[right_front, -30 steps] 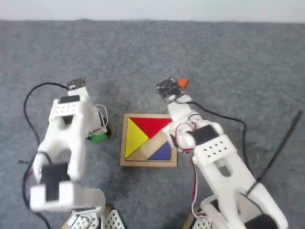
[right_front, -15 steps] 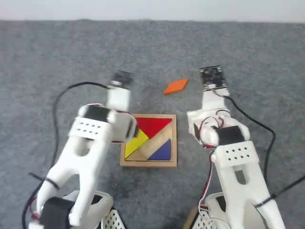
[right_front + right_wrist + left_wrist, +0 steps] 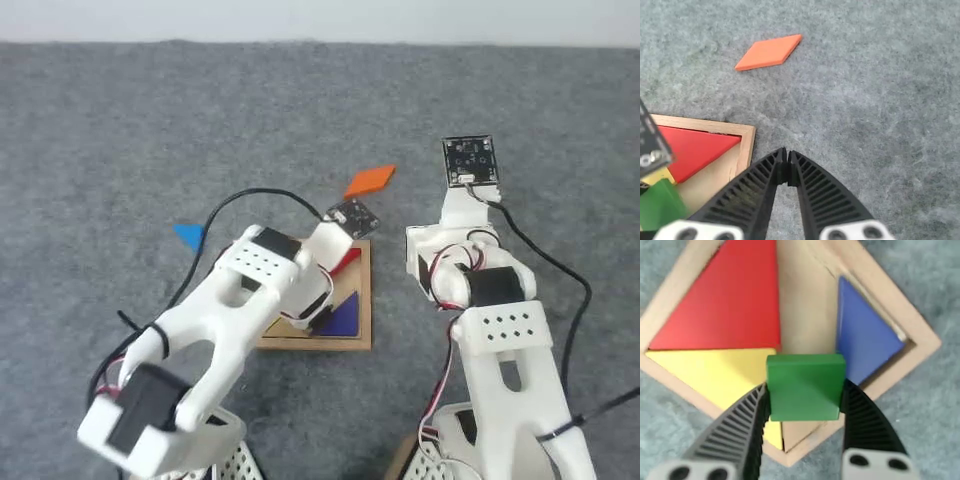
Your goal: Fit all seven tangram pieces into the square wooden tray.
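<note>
Green square [image 3: 805, 386] sits clamped between left fingers [image 3: 740, 425], over the wooden tray [image 3: 926, 346].

Grey felt [image 3: 120, 130]; tan wooden tray [image 3: 310, 343]; green square [image 3: 805, 386]; red triangle [image 3: 725, 305], yellow triangle [image 3: 715, 372], blue triangle [image 3: 862, 340]; orange parallelogram [image 3: 769, 52].

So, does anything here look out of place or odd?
Nothing damaged. Two pieces lie loose on the carpet away from the wooden tray: an orange parallelogram and a small blue triangle. The left gripper holds a green square above the tray.
</note>
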### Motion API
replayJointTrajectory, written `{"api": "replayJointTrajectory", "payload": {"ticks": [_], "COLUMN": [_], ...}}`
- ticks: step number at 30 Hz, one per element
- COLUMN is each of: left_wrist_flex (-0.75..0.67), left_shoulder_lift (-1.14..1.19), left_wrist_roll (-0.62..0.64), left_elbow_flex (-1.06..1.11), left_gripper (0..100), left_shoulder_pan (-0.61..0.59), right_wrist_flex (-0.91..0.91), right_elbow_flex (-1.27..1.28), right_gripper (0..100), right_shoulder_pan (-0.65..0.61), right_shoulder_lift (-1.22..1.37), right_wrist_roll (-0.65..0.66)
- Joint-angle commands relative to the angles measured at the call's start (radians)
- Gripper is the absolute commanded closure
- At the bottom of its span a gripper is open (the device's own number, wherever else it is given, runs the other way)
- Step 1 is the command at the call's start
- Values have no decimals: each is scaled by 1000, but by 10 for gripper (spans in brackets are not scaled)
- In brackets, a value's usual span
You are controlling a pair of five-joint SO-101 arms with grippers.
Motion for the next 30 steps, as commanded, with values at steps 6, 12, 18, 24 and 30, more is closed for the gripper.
{"api": "replayJointTrajectory", "payload": {"ticks": [6, 12, 18, 24, 30], "left_wrist_flex": [-11, 3, 12, 43, 48], "left_shoulder_lift": [40, 38, 38, -5, -305], "left_wrist_roll": [54, 54, 51, 55, 91], "left_elbow_flex": [-53, -53, -54, -51, 73], "left_gripper": [876, 761, 761, 761, 759], "left_shoulder_pan": [43, 32, 32, 32, 28], "right_wrist_flex": [2, 2, 2, 1, 1], "right_elbow_flex": [-11, -11, -11, -11, -11], "right_gripper": [991, 991, 991, 991, 991], "right_shoulder_pan": [12, 12, 12, 12, 12], "right_shoulder_lift": [-28, -28, -28, -28, -25], "right_wrist_roll": [-9, -8, -6, -6, -5]}}
